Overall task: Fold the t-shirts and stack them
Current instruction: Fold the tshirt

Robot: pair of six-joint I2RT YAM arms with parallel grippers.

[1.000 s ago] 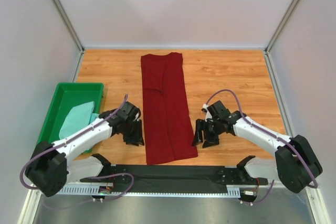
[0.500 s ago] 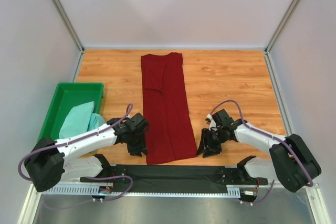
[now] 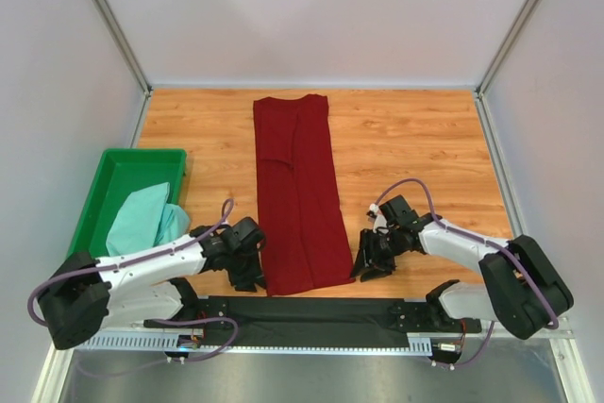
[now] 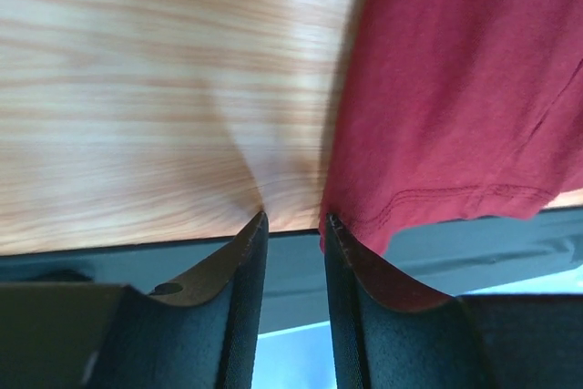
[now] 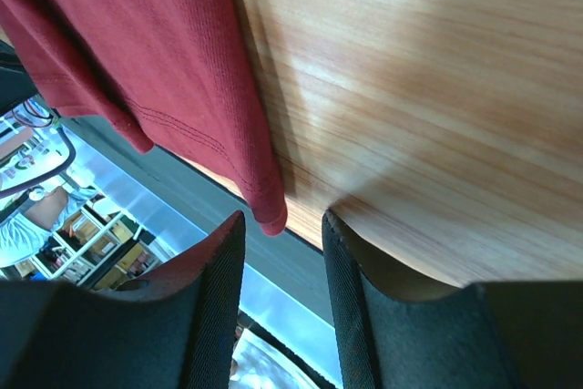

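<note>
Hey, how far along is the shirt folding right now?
Done: the maroon shirt lies folded lengthwise into a long strip. In hand: the left gripper and right gripper sit open at its near corners, nothing pinched yet. Remaining: folding it shorter, then folding the mint shirt bunched in the green tray and stacking both.

Counted 2 t-shirts: 1 maroon t-shirt [image 3: 297, 186] and 1 mint t-shirt [image 3: 142, 216]. Trays: there was 1, the green tray [image 3: 121, 165], at left. Tables: 1, the wood-grain table [image 3: 406, 139]. Arms: 2, left arm [image 3: 142, 266] and right arm [image 3: 462, 243]. Grippers: 2, the left gripper [image 3: 249, 278] and the right gripper [image 3: 370, 268]. Each had 2 fingers [image 4: 228, 289], so 4 total.
</note>
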